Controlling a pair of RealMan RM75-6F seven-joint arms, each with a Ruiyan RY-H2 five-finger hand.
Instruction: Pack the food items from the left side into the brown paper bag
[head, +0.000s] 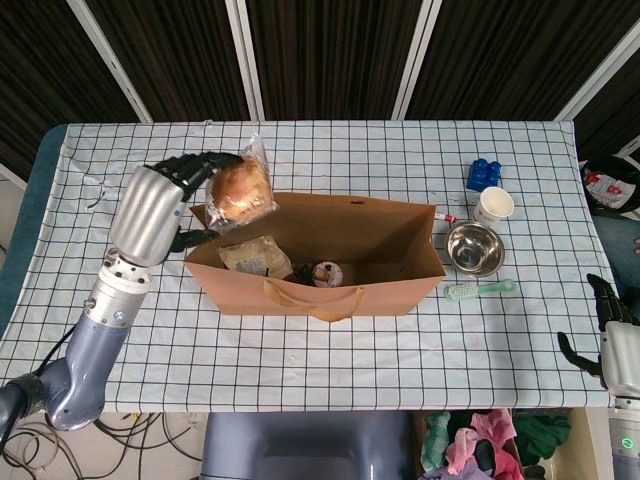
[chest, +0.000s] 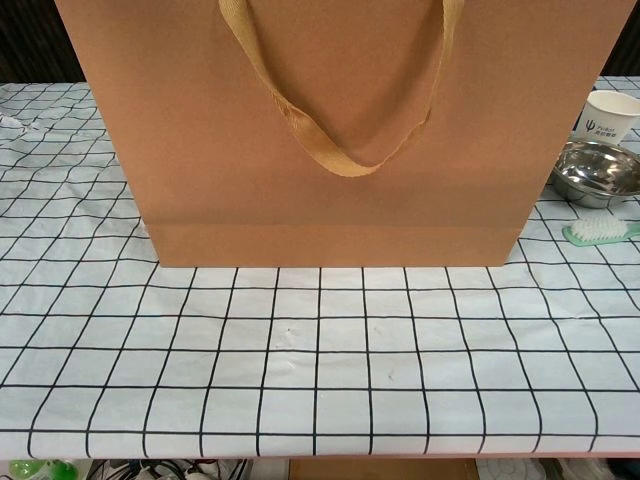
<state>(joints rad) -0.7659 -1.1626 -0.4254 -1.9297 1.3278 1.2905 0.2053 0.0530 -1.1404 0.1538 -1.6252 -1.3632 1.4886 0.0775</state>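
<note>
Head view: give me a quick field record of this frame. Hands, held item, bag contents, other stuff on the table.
left hand: holds the wrapped bun above the bag's left end
right hand: off the table's right edge, holding nothing, fingers apart
bag: upright, open, mid-table
in bag: wrapped food at left, a small round item near the middle
right of bag: steel bowl, paper cup, blue blocks, green brush

Probably a lab; checked tablecloth (head: 330, 345), loose cables (head: 60, 425).
</note>
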